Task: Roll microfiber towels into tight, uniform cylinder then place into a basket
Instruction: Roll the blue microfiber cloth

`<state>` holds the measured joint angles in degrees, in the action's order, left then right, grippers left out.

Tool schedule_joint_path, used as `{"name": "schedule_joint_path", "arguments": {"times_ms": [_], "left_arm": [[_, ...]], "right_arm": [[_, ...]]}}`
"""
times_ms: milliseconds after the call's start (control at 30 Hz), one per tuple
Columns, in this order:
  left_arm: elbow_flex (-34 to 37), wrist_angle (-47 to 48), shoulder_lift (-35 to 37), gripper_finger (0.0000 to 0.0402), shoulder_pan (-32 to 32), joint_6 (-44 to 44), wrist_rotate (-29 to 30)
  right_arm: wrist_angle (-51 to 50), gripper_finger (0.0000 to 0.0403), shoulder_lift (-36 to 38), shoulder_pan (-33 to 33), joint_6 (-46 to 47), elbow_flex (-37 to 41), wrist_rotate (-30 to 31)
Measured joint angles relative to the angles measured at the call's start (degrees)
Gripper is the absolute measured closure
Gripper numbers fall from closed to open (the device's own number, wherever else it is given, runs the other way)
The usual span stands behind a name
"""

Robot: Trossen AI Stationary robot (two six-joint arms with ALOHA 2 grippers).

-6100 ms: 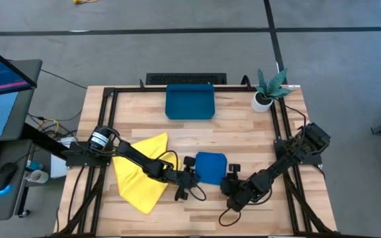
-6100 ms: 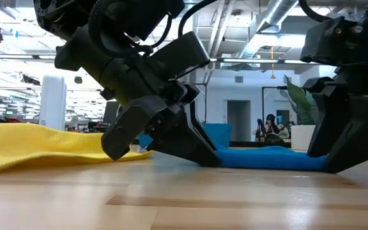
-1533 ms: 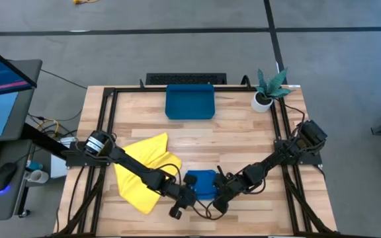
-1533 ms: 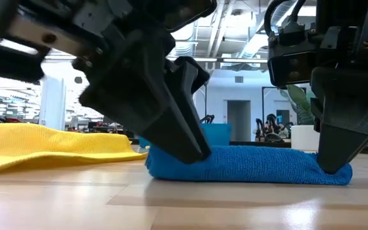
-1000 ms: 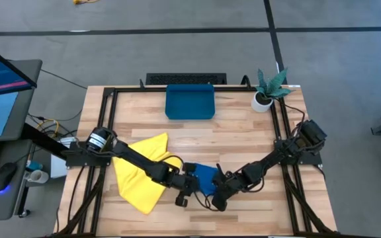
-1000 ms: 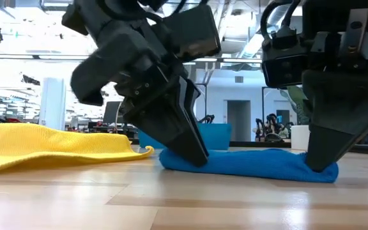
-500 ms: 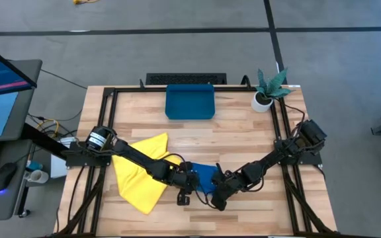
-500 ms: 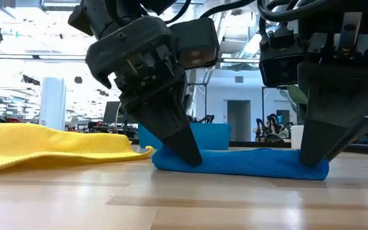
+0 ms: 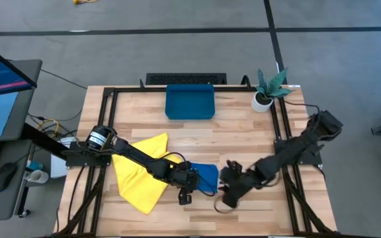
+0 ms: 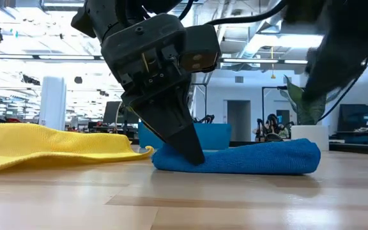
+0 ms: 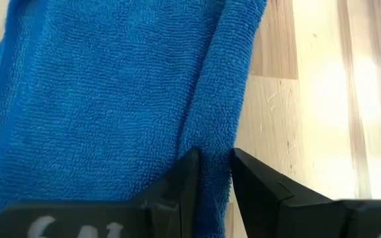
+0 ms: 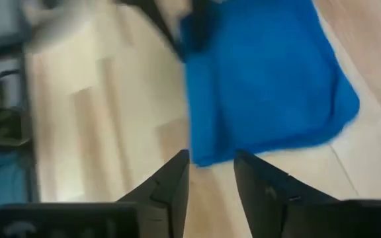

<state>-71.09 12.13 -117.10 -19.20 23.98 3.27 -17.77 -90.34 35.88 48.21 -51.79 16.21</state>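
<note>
The blue towel [image 9: 208,175] lies folded flat on the table near the front middle; it also shows in the low view [image 10: 254,158]. My left gripper [image 9: 189,180] is shut on its left end [image 10: 171,160]. My right gripper [image 9: 225,187] is slightly open and empty, off the towel's right end and raised; its wrist view shows the towel [image 12: 263,79] ahead of its fingers. The yellow towel [image 9: 141,173] lies spread and rumpled under the left arm. The teal basket [image 9: 190,101] stands at the far middle. My left gripper pinches a folded edge of the blue towel [image 11: 211,132] between its two fingers, at the towel's left end. The fingers [image 10: 187,148] point down at it, slanting in from the table's left. The towel lies flat on the table.
A small white pot with a green plant [image 9: 265,92] stands at the far right corner. Bare wood [image 9: 197,139] lies between the towels and the basket. Black frame rails [image 9: 104,119] run along the table's sides.
My right gripper has risen from the blue towel's right end. That end now lies free on the table. My left gripper keeps its hold on the left end.
</note>
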Motion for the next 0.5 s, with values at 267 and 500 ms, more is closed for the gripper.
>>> {"name": "schedule_joint_path", "arguments": {"times_ms": [267,500], "left_arm": [[0.0,0.0,0.0,0.0316,0.0,1.0,0.2],[0.1,-0.3,0.0,0.0316,0.0,1.0,0.4]], "right_arm": [[10.6,0.027,-5.4,8.0,-12.4,-0.1,14.5],[17.0,0.0272,-11.7,6.0,-14.2,-0.1,13.7]]}}
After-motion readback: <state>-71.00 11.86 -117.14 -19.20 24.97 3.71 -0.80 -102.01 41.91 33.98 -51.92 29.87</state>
